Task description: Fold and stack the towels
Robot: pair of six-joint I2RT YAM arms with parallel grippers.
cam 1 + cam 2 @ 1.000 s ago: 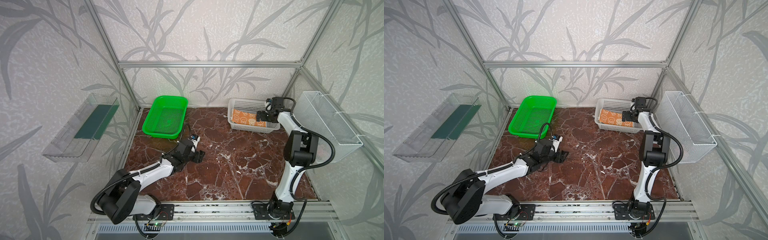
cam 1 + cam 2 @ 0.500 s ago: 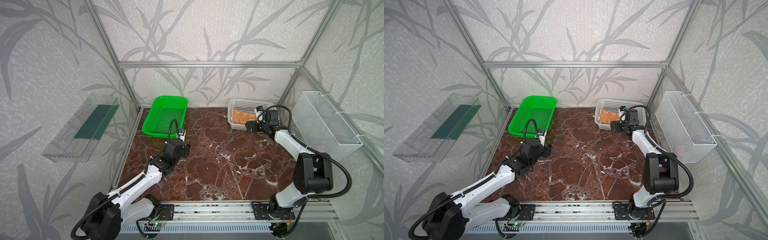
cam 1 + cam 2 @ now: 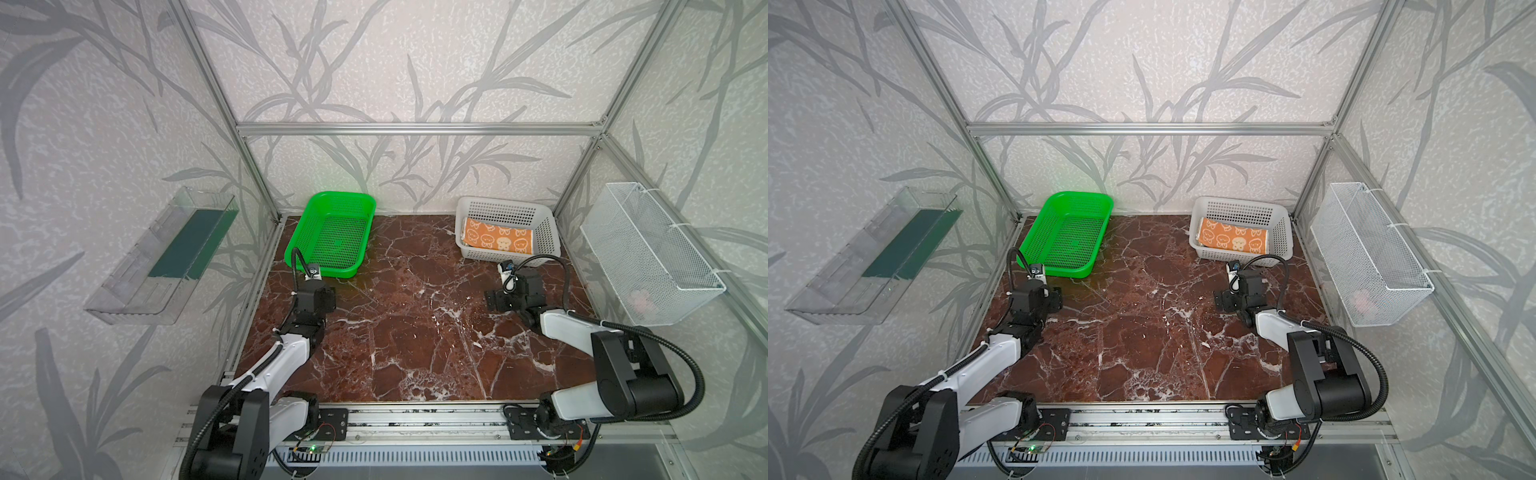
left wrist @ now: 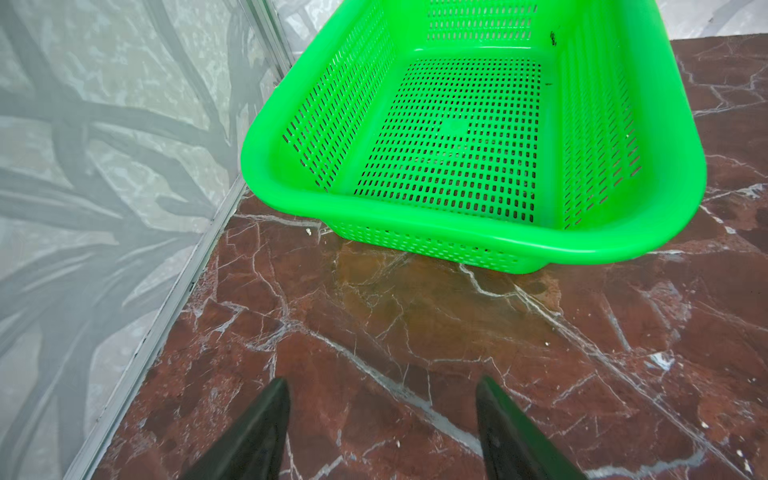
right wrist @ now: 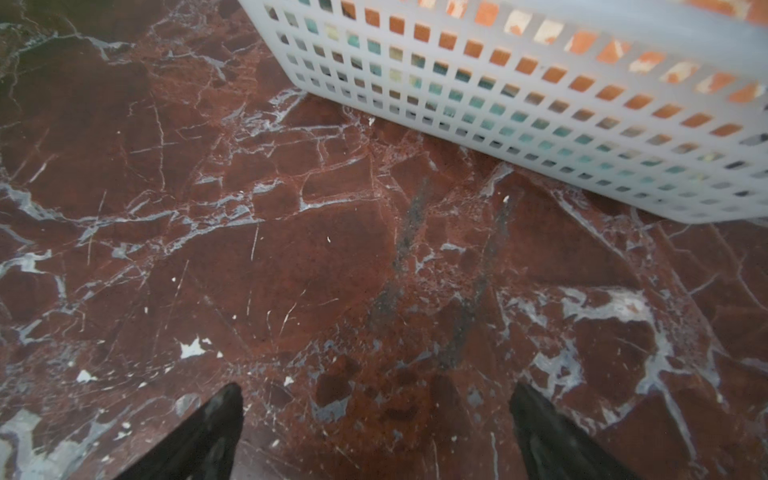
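Note:
A folded orange-cream towel (image 3: 498,240) (image 3: 1231,240) with small cartoon faces lies on top inside the white basket (image 3: 505,210) at the back right. In the right wrist view, orange and teal cloth shows through the holes of the basket wall (image 5: 582,18). My right gripper (image 3: 496,300) (image 5: 376,419) hovers open and empty over the marble, just in front of that basket. At the left, my left gripper (image 3: 322,297) (image 4: 382,415) is open and empty, close to the near end of the green basket. No other towel shows clearly.
The green basket (image 3: 340,195) (image 4: 457,232) at the back left holds nothing. A white wire basket (image 3: 648,257) hangs on the right wall and a clear shelf (image 3: 162,257) on the left wall. Red-brown marble tabletop (image 3: 415,332) lies between the arms.
My right gripper has drawn back out of the white basket toward the front. The left gripper has swung left from mid-table to the near end of the green basket. Both stayed open.

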